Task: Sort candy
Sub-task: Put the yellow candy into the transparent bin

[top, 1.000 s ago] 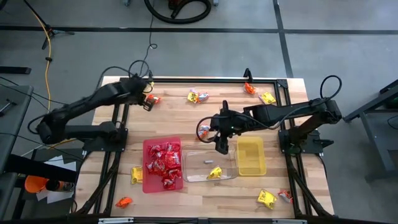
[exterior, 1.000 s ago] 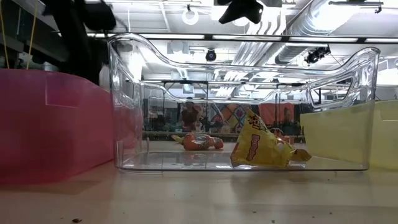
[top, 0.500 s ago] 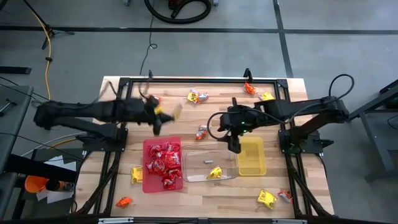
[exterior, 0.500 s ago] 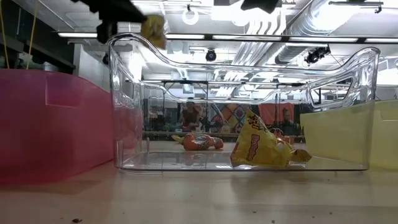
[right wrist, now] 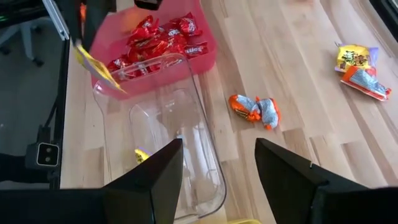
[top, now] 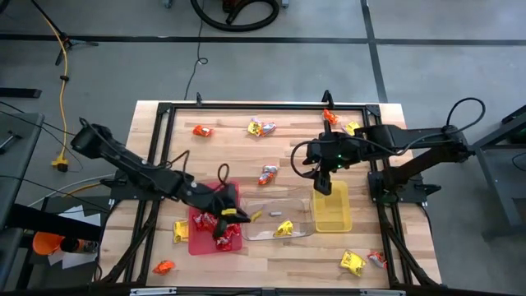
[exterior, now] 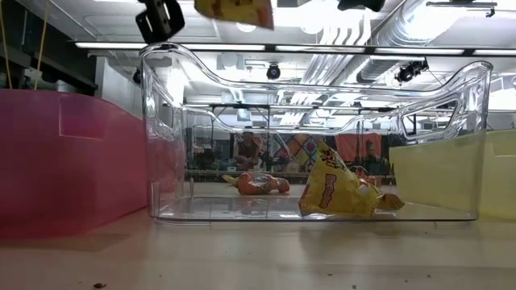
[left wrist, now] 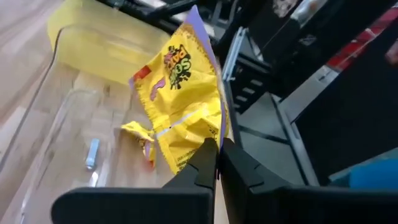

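My left gripper (top: 237,216) is shut on a yellow candy packet (top: 256,215) in the air where the red tray (top: 197,243) meets the clear tray (top: 302,224). In the low view the gripper (exterior: 161,18) and packet (exterior: 234,8) are above the clear tray's rim (exterior: 173,55). Several red candies (top: 215,210) lie in the red tray. One yellow packet (top: 283,228) lies on the clear tray's floor. My right gripper (top: 322,181) hangs open over the far end of the yellow tray (top: 332,215). My left gripper (left wrist: 217,148) pinches the yellow packet between its two fingers by an edge (left wrist: 189,155). The rest of the packet (left wrist: 183,112) sticks out past the fingertips toward the table's right. It is lifted clear, above the clear tray's left end.
Loose candies lie on the wood: orange (top: 201,131), yellow and orange (top: 261,127), orange and silver (top: 268,175), two by the far right corner (top: 353,128), yellow (top: 180,231), orange (top: 164,266), two near the right corner (top: 352,262). A small grey piece (top: 275,213) lies in the clear tray.
My left gripper has swung from the table's far left toward the near edge and the right, carrying the yellow packet, and now hangs over the red and clear trays. My right gripper has moved right, from over the clear tray to over the yellow tray's far end.
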`<state>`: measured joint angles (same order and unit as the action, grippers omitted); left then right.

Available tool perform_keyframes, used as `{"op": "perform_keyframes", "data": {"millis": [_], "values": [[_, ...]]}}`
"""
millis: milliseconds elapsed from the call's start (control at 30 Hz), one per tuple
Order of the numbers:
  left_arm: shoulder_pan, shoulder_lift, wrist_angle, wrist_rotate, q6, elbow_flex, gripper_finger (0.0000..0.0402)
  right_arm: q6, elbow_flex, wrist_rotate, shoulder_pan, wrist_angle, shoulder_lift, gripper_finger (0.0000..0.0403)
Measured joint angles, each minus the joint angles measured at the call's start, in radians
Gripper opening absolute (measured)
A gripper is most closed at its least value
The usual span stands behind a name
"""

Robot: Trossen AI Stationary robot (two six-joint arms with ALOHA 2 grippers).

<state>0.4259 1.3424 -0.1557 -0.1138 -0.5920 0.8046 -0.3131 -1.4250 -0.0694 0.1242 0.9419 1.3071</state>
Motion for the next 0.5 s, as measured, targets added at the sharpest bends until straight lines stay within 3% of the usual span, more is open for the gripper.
{"op": "perform_keyframes", "data": {"millis": [233, 500], "values": [[-0.042, 0.027, 0.000, 0.010, -0.059, 0.000, 0.0012, 0.000, 0.000, 0.000, 0.000, 0.002, 0.000, 0.0195], [-0.080, 0.027, 0.000, 0.067, -0.062, 0.001, 0.0091, 0.005, 0.000, 0.001, 0.000, 0.004, 0.000, 0.0195]]}}
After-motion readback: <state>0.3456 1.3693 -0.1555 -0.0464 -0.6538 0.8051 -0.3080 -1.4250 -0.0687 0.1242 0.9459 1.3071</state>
